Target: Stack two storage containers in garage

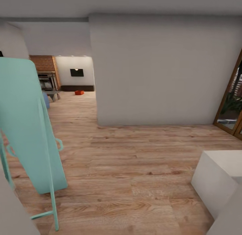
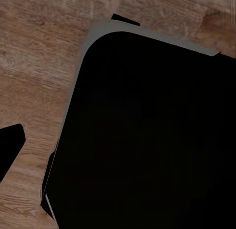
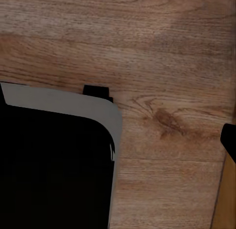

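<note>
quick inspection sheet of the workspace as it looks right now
surface: light wood plank floor, bare in the middle.
job's things: one small orange-red container far off on the floor, near the dark low cabinet; a second one not made out.
clutter: tall mint-green board on a thin frame close at the left; white block at the right.
tools: state cannot be told; wrist views look down on the plank floor and a dark rounded body.
cables: nothing seen.
surroundings: white wall ahead, brick fireplace beyond, wood-framed glass door at the right.

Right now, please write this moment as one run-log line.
phase: in transit | floor: wood planks | target: orange-red container far ahead near brick fireplace | obstacle: turquoise board at left
</note>
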`<state>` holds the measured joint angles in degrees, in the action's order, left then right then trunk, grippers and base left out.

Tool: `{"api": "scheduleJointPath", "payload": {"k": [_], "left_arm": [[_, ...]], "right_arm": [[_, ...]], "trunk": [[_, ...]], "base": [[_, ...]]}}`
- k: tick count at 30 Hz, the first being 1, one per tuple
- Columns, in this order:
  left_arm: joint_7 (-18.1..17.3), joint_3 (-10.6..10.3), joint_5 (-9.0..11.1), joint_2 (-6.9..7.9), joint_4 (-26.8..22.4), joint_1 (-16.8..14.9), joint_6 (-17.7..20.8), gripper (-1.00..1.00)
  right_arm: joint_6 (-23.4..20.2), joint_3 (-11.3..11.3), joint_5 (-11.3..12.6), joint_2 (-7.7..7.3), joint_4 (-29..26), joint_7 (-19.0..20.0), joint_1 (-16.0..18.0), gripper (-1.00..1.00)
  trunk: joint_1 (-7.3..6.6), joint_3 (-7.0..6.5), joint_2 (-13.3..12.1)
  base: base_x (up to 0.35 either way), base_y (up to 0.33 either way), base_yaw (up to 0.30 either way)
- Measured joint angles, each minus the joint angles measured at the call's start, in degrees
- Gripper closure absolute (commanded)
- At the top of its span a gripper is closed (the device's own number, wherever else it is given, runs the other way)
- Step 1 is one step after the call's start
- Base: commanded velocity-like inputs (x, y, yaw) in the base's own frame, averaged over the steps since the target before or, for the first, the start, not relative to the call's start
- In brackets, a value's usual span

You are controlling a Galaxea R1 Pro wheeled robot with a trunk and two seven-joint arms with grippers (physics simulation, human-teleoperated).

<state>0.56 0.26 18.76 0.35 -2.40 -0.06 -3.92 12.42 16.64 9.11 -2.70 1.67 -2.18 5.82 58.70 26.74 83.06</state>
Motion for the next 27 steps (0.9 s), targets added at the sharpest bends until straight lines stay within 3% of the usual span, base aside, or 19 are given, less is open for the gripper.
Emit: {"api": "scheduleJointPath", "payload": {"k": [27], "left_arm": [[0.0, 0.0, 0.0, 0.09, 0.0, 0.0, 0.4, -1.00]], "right_arm": [[0.1, 0.0, 0.0, 0.04, 0.0, 0.0, 0.0, -1.00]], "trunk": [[0.00, 0.00, 0.0]], "base": [[0.319, -0.022, 0.000]]}}
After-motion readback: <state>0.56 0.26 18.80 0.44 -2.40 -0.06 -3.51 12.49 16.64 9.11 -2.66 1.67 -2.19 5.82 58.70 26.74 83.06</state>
